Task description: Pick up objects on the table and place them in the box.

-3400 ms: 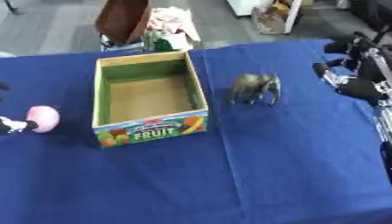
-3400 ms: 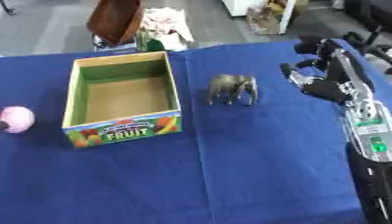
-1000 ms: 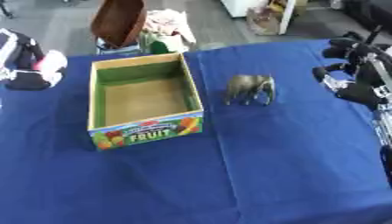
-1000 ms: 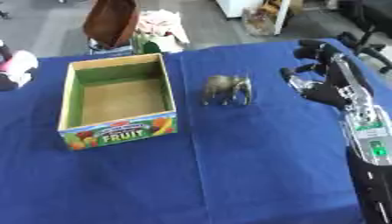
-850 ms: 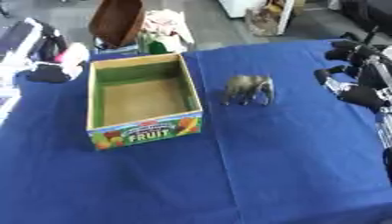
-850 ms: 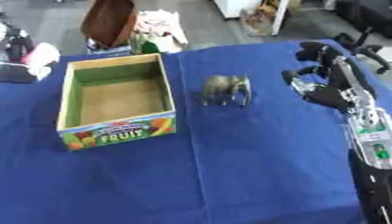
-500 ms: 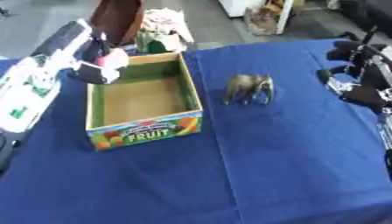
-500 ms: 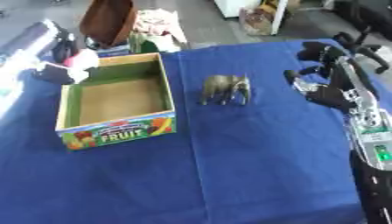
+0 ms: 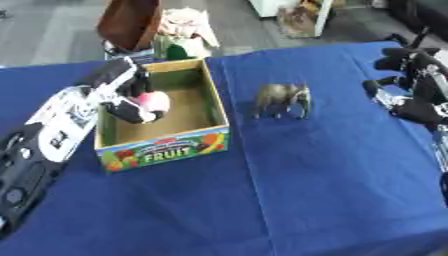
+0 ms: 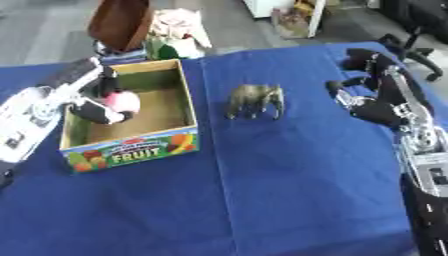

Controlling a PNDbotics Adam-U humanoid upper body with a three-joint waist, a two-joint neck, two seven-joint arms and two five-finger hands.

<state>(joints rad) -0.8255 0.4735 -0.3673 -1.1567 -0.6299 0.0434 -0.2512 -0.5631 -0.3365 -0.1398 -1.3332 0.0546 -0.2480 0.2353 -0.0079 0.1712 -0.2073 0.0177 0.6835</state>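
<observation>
A cardboard box [image 9: 204, 145] with "FRUIT" on its front stands on the blue table, left of centre. My left hand [image 9: 127, 98] hangs over the box's left side, shut on a small pink object [image 9: 157, 101] that sits above the box's inside. A grey toy elephant [image 9: 282, 99] stands on the cloth to the right of the box. Near the right edge my right hand [image 10: 374, 98] hovers above the table, to the right of the elephant, with its fingers relaxed and holding nothing.
Beyond the table's far edge stand a brown basket [image 9: 129, 22] and a pile of light things [image 9: 185, 27]. Blue cloth [image 9: 306, 190] covers the whole table in front of the box and elephant.
My left hand has carried the pink object from the table's left side up and rightward to above the box's inside. The right hand has barely moved.
</observation>
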